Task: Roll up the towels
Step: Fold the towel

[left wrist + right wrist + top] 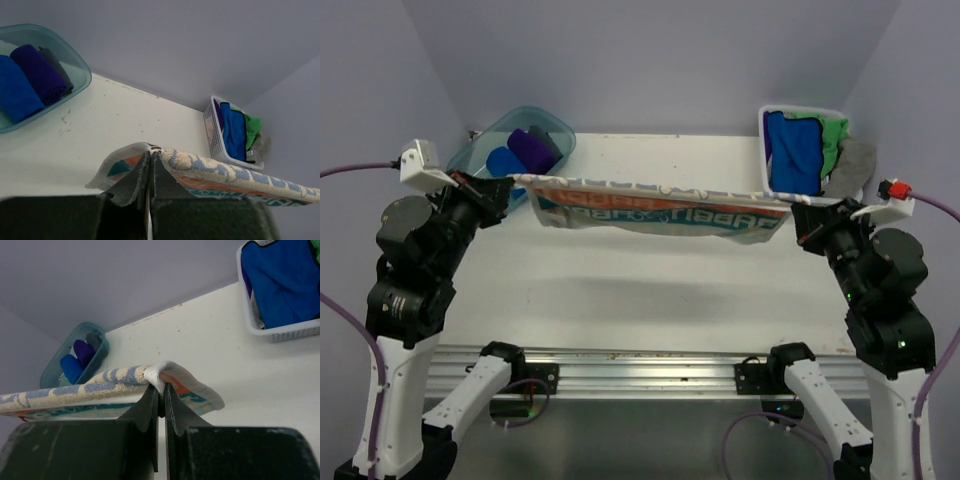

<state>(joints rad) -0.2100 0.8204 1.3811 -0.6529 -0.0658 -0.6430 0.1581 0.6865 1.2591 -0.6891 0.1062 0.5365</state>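
Note:
A cream towel with teal and orange lettering (660,212) hangs stretched above the table between both arms. My left gripper (508,185) is shut on its left corner (150,148), and my right gripper (798,213) is shut on its right corner (161,376). The towel's body (235,175) sags a little in the middle (75,390). Rolled blue (506,162), purple (532,147) and grey towels lie in the teal tub (556,128). Loose blue (792,152), green (835,140) and grey (852,168) towels fill the white basket (764,150).
The teal tub (82,82) stands at the back left and the white basket (280,332) at the back right, both against the lilac wall. White table (650,310) spreads under the hanging towel. A metal rail (640,372) with the arm bases runs along the near edge.

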